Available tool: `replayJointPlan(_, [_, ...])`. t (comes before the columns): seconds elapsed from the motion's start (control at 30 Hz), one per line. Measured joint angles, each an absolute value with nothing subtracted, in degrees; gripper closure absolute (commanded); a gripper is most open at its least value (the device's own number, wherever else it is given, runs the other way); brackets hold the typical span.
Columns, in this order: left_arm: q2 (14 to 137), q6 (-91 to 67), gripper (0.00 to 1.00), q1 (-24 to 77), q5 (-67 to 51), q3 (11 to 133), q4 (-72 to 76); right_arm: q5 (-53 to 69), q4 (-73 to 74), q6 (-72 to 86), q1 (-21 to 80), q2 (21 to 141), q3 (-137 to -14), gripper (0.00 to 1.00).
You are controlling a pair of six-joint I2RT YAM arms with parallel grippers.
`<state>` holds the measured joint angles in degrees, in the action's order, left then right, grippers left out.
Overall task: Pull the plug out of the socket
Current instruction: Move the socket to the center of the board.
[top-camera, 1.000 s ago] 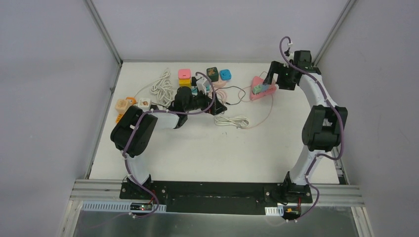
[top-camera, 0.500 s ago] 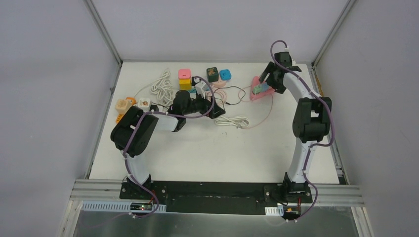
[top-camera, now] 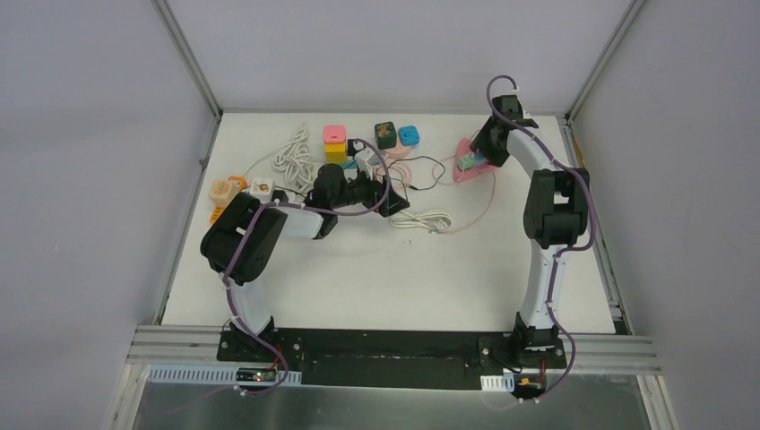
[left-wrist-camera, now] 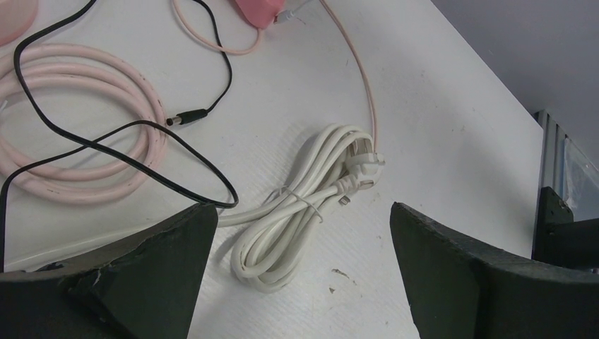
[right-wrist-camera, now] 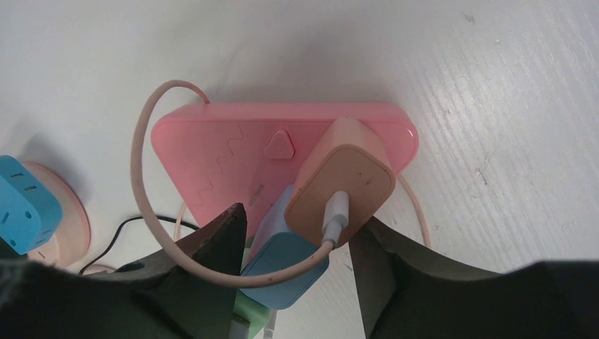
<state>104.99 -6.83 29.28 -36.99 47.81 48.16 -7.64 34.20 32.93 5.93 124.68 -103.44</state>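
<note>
A pink triangular socket (right-wrist-camera: 212, 148) lies at the back right of the table (top-camera: 463, 170). Three plugs stand in it side by side: a peach plug (right-wrist-camera: 346, 176) with a pale cable, a blue plug (right-wrist-camera: 289, 268) and a green plug (right-wrist-camera: 247, 318). My right gripper (right-wrist-camera: 297, 220) has come down over them. Its left finger rests against the blue plug and its right finger against the peach plug. My left gripper (left-wrist-camera: 304, 212) stands wide open near the table's middle, above a bundled white cable (left-wrist-camera: 282, 233), with nothing between its fingers.
A pink cable loop (left-wrist-camera: 70, 141) and a thin black cord (left-wrist-camera: 191, 113) lie behind the white bundle. Coloured cube adapters (top-camera: 334, 134) line the back edge, with another white coil (top-camera: 294, 154) and orange adapters (top-camera: 224, 190) at the left.
My right arm swung left and down onto the socket, and its jaws narrowed from wide open until they met the plugs. The left arm barely moved.
</note>
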Motion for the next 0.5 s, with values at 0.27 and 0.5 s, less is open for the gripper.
replayJointPlan(0.27, [105.0, -6.7, 0.02, 29.3, -38.2, 46.2, 50.5, -6.9, 33.3, 32.9, 5.6, 124.2, -102.2, 0.68])
replayJointPlan(0.5, [104.7, -6.8, 0.02, 29.3, -39.6, 43.7, 54.1, -4.9, 31.7, 29.8, 4.6, 121.6, -98.3, 0.7])
